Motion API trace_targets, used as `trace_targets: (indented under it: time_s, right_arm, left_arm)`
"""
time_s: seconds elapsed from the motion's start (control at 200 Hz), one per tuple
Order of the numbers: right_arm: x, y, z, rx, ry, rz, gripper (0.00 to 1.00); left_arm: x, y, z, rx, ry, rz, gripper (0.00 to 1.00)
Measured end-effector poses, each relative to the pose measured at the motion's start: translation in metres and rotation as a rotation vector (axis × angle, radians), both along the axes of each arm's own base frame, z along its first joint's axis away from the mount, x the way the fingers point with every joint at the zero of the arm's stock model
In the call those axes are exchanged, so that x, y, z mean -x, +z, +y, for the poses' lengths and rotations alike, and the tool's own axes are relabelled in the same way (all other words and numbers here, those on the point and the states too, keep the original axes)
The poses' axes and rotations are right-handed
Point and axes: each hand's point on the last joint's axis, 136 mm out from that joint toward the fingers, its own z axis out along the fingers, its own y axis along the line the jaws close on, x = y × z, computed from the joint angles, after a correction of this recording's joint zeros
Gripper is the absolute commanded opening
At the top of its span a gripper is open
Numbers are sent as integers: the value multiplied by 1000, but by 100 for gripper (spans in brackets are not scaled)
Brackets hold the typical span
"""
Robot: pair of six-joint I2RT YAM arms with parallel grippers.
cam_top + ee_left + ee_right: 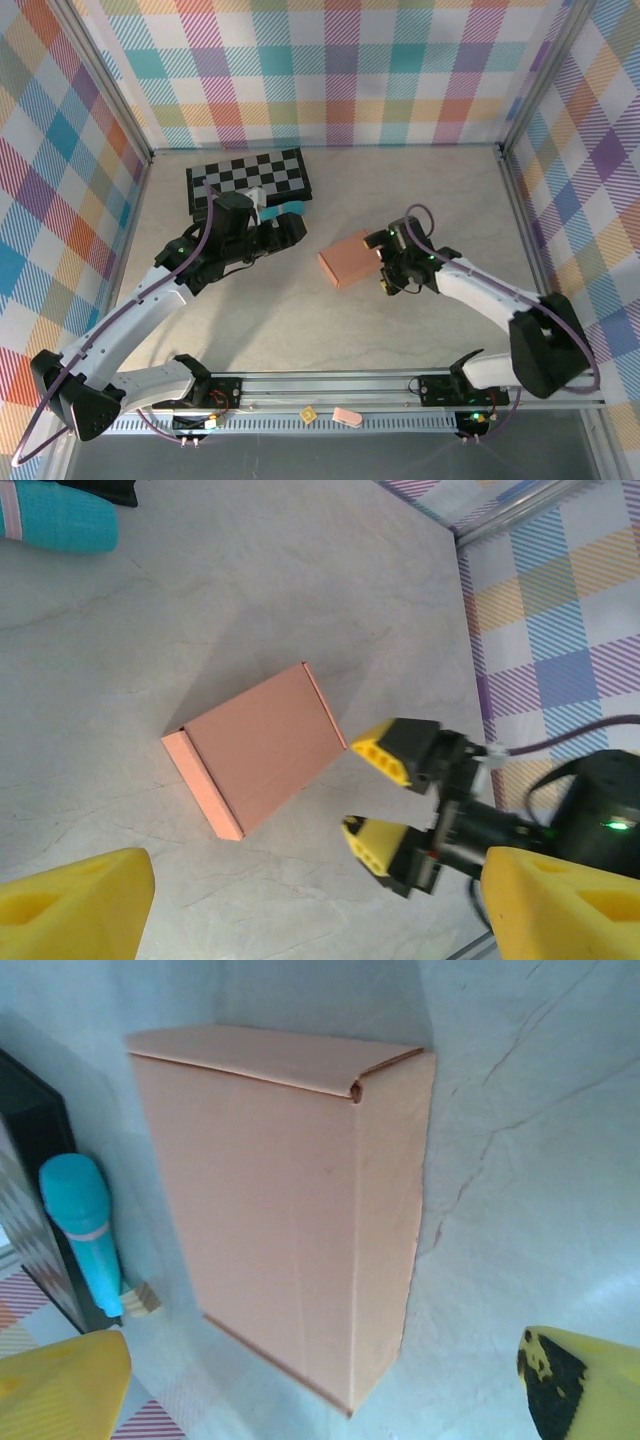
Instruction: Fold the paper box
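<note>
Table (300, 330): pale, marbled, the biggest thing in view. Chequered board (250, 178): lies at the far side and serves as the landmark here.

Left gripper (290, 232): hovers just off the board's near edge by its right corner. Fingers wide apart, nothing between them.

Right gripper (378, 798): sits well to the near-right of the board. Its 2 yellow tips are spread and hold nothing. They sit just beside 1 end of the box; contact cannot be told.

Paper box (347, 262): lies flat on the table, near-right of the board and apart from it. It looks closed up, lid down, with a flap edge lapped over 1 side. Neither gripper grips it.

Teal handle-shaped thing (60, 525): lies at the board's near-right corner. Small tan block (143, 1300): lies beside it, next to the board.

Risks, judged:
- The lid looks held by nothing but its own crease, so it could spring up if the tabs are not fully seated.
- The cardboard looks light, so a spread fingertip this close could skid or spin it when the arm moves.
- A push toward the board could run it into the teal thing.

Orientation: broad face up. The long axis runs on a diagonal, skewed to the board's long edge. 1 short end faces the right gripper, and the other points back toward the left arm's side.
</note>
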Motion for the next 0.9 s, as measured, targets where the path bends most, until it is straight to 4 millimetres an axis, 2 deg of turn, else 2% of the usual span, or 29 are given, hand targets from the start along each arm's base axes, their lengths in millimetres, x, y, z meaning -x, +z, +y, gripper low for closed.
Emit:
trace_targets:
  time_s: [0.125,0.15,0.165,0.265,0.405,0.495,0.53,0.6,0.73,0.825,0.9]
  right_arm:
    - [6,30,-44,78,-38,-61,99]
    - [7,37,-53,97,-40,-77,99]
    - [7,41,-60,114,-40,-88,99]
    - [5,77,-94,244,-1,-171,99]
    - [11,142,-129,500,74,-313,99]
    - [22,161,-155,693,108,-390,99]
    - [25,160,-162,767,141,-426,99]
    - [31,144,-170,886,210,-489,99]
    - [38,86,-176,1035,322,-552,99]
    - [35,49,-177,1114,401,-559,99]
    - [29,33,-176,1155,452,-551,99]
  left_arm:
    - [-3,-4,5,-18,15,6,86]
    - [-4,-5,7,-24,23,5,98]
    - [-5,-5,9,-28,28,5,100]
    - [-9,-10,20,-56,59,17,100]
    - [-17,-15,39,-83,100,25,100]
    - [-22,-17,49,-125,121,1,100]
    - [-25,-19,55,-154,140,-10,100]
    - [-31,-26,75,-240,230,-23,100]
    - [-39,-44,125,-471,401,-86,100]
    - [-41,-68,155,-647,438,-119,100]
    - [-43,-93,175,-746,425,-92,100]
